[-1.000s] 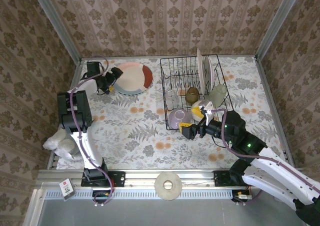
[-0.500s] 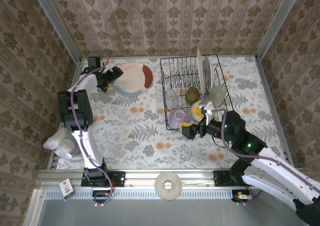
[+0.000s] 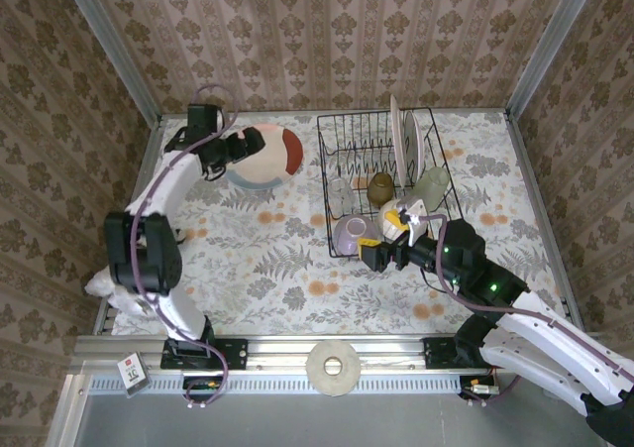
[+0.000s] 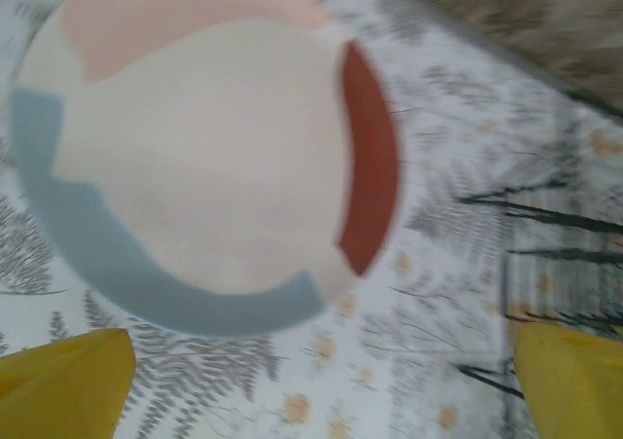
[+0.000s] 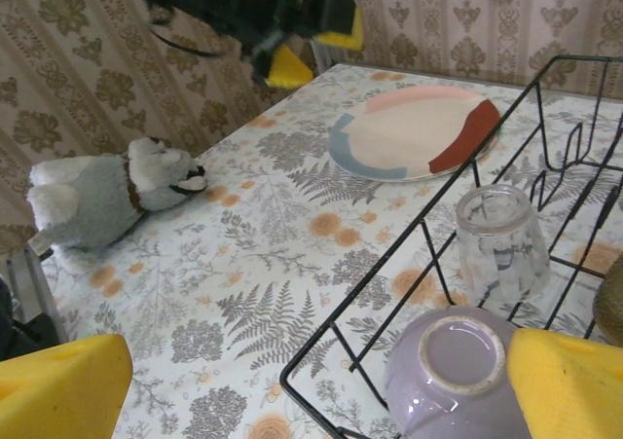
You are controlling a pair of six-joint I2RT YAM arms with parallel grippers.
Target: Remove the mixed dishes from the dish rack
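Right-wrist view: plush dog [image 5: 107,196]; top view: upright plates [image 3: 408,140] in rack [image 3: 357,142]

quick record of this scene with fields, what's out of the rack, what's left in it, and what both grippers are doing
unloaded: pink-and-red plate, flat on the table
dish rack: holds lilac bowl upside down, clear glass, amber cup, green tumbler, upright plates
left gripper: open, empty, by the plate
right gripper: open, empty, near the lilac bowl
other: plush dog lying on the table
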